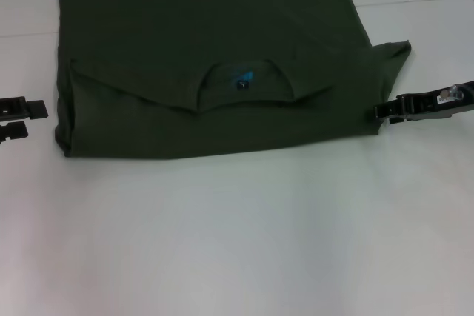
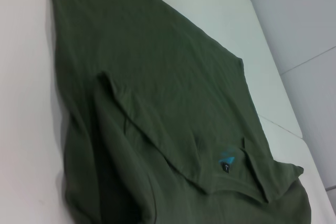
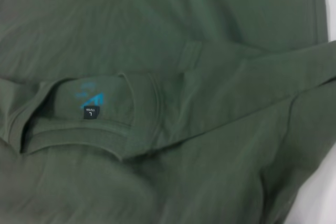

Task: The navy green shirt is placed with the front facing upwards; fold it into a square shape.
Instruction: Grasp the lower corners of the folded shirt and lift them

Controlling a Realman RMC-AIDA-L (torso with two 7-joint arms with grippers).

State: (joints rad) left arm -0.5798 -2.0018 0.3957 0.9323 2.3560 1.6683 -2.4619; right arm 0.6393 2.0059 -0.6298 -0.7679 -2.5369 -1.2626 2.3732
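1. Presently, the navy green shirt (image 1: 215,57) is seen lying flat on the white tabletop (image 1: 244,234), partly folded into a wide block, with the collar opening and its small blue-and-black neck label (image 1: 244,81) turned up near the middle.
2. A folded flap edge is seen running across the shirt on either side of the collar, and one sleeve (image 1: 391,61) is left sticking out on the robot's right.
3. The left gripper (image 1: 22,119) is held raised beside the shirt's left edge, apart from the cloth, with its fingers narrowly parted and nothing held.
4. The right gripper (image 1: 381,111) is placed at the shirt's right edge just below the sleeve; whether cloth is pinched cannot be told.
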